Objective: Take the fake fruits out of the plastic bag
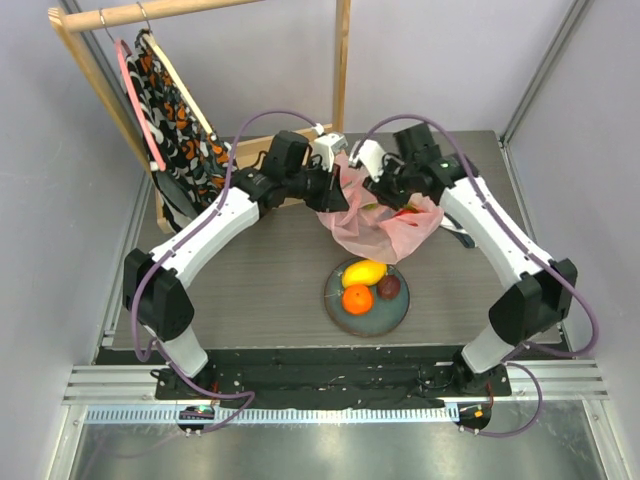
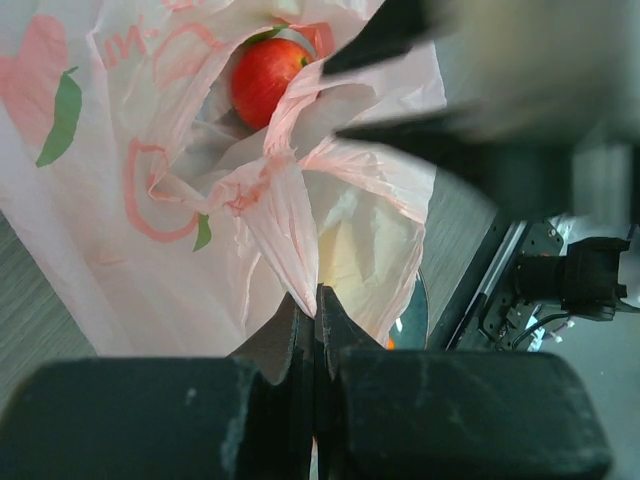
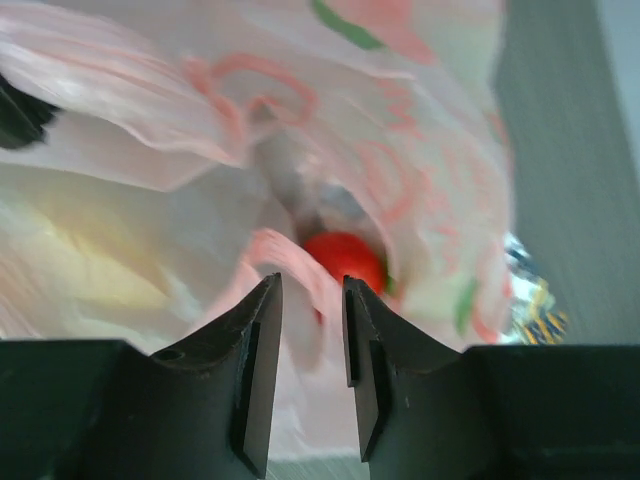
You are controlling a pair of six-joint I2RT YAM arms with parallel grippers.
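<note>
Left pincer [image 2: 316, 300] pinches crinkly pink bag [image 2: 150, 250]; right pincer [image 3: 312, 330], narrowly parted, seemingly empty.

Pink printed lettering [image 2: 122, 45] on the plastic bag [image 2: 130, 260], above and left of the left gripper [image 2: 317, 297], shows only fragments; no word is legible.

At bottom centre, the left gripper [image 2: 317, 312] has its black jaws pressed together on a fold of the thin translucent pink plastic bag [image 2: 150, 250]. A glossy red apple [image 2: 265, 80] sits inside the bag's opening, upper middle.
</note>
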